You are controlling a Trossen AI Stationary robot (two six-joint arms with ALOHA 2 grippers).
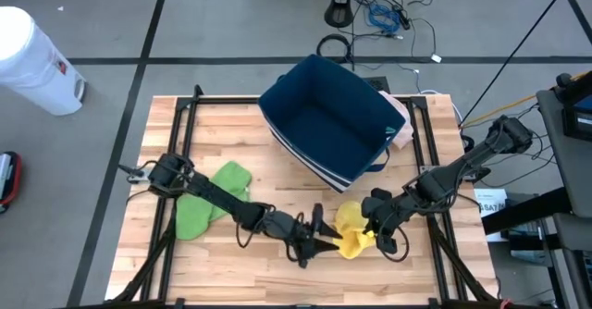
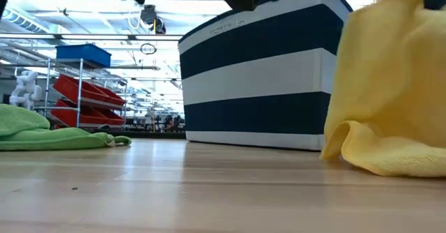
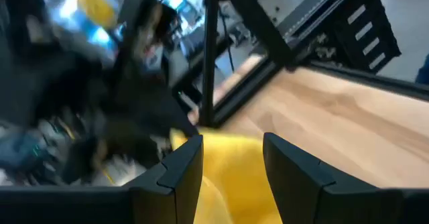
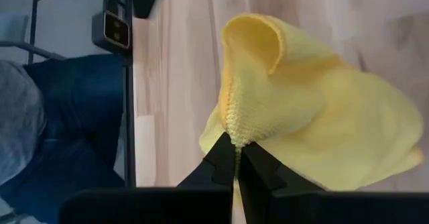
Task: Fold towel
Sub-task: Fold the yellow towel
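A yellow towel (image 1: 351, 233) is bunched near the table's front, right of centre. Its upper part is raised and its lower folds (image 2: 390, 156) rest on the wood. My right gripper (image 4: 236, 160) is above it, slanting down, shut on the towel (image 4: 301, 103). My left gripper (image 3: 231, 163) reaches in level from the table's left, open, one finger on either side of the towel's (image 3: 231, 177) nearest part. A green towel (image 1: 208, 198) lies crumpled flat on the table at the left. My right gripper pinches the yellow towel's stitched edge (image 4: 233, 131) between its two fingertips, coming from above and slanting down. The cloth hangs below the fingers in loose folds, its lower part on the table. My left gripper: whether its fingers (image 3: 181, 170) touch the towel I cannot tell.
A navy-and-white striped bin (image 1: 328, 115) stands at the far middle of the table, with pink cloth (image 1: 400, 117) at its right side. Black frame rails (image 1: 185, 161) run along the table's edges. Bare wood lies between the two towels.
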